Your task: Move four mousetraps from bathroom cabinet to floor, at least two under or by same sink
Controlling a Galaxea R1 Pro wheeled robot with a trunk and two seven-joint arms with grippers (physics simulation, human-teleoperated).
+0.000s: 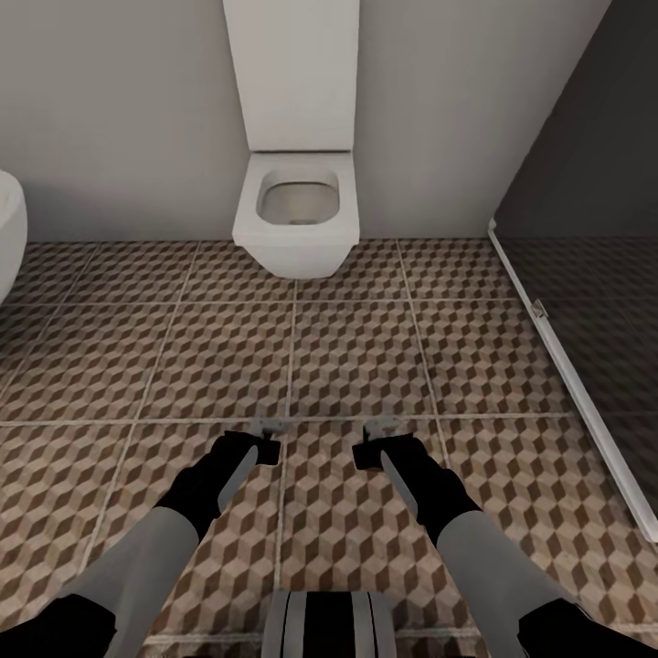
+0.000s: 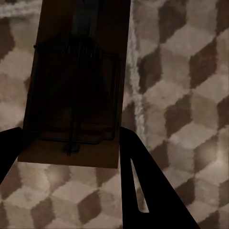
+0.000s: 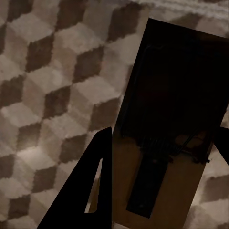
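1. Mousetraps sit one in each gripper; in the left wrist view a tan board with dark wire (image 2: 76, 90) lies between the two dark fingers (image 2: 148, 191), which close on its edges; the cube-patterned bathroom floor (image 2: 191, 71) shows beyond it.
2. In the right wrist view the second mousetrap (image 3: 167, 157) is held the same way, a dark finger (image 3: 93, 186) against one long edge and the other finger at the far edge; much of the board is in shadow, so its red spot cannot be made out.
3. In the head view the left gripper (image 1: 265, 437) and the right gripper (image 1: 375, 437) hang side by side above the tiles, near each other; a small pale piece shows at each tip, too small to tell apart from the fingers; both grey forearms reach forward to black wrists.
4. The robot's trunk (image 1: 329, 623) shows at the near edge between the arms.
5. Further on, bare tiles and pale grout lines run to the wall.
6. At the wall stands a white toilet (image 1: 297, 215) with a tall cistern; a rounded white fixture (image 1: 9, 233) shows at the left edge; a dark glass panel (image 1: 594, 302) with a white frame runs along the right.
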